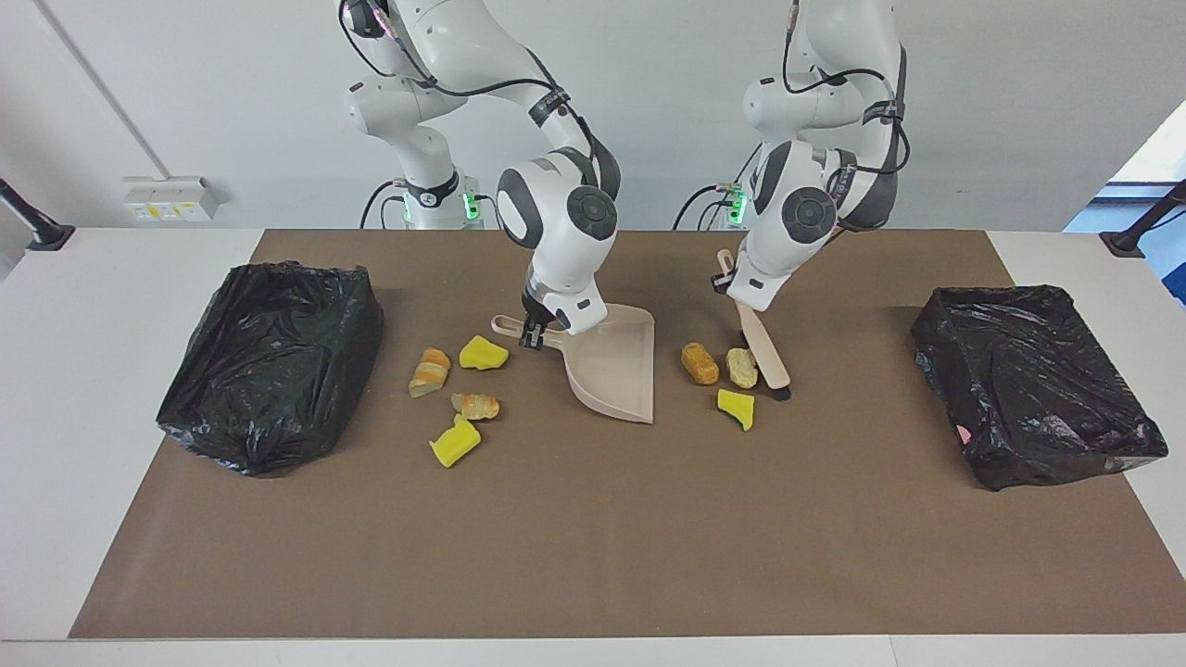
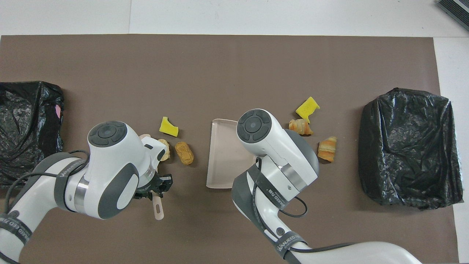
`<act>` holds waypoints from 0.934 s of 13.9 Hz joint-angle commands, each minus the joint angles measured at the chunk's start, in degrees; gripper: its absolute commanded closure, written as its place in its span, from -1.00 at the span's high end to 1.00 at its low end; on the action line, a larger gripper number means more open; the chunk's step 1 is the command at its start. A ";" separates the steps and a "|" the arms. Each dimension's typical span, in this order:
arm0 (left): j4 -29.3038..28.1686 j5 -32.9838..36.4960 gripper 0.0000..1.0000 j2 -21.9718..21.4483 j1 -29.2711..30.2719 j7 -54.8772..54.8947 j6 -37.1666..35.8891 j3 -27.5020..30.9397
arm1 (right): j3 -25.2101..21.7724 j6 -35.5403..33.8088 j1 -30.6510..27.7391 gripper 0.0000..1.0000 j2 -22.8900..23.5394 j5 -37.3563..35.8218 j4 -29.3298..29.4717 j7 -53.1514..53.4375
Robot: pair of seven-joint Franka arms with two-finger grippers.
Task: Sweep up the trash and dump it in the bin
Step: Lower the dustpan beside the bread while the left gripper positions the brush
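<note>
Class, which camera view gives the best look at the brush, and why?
The facing view: the brush shows from its handle in the left gripper down to the dark bristles on the mat, beside a bread piece. In the overhead view the left arm hides most of it; only the handle end and a sliver show.
</note>
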 commanded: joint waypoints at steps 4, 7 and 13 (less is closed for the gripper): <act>-1.00 -0.84 -1.00 -1.36 -1.56 3.13 4.44 -6.28 | 0.23 1.75 -0.31 -1.00 -1.34 -1.17 -1.86 2.37; -0.65 -1.02 -1.00 -1.01 -2.61 2.25 7.14 -7.24 | 0.23 1.75 -0.31 -1.00 -1.34 -1.17 -1.95 2.37; 0.75 -5.67 -1.00 0.47 -3.67 5.93 11.11 -9.09 | 0.23 1.66 -0.31 -1.00 -1.34 -1.17 -1.86 2.37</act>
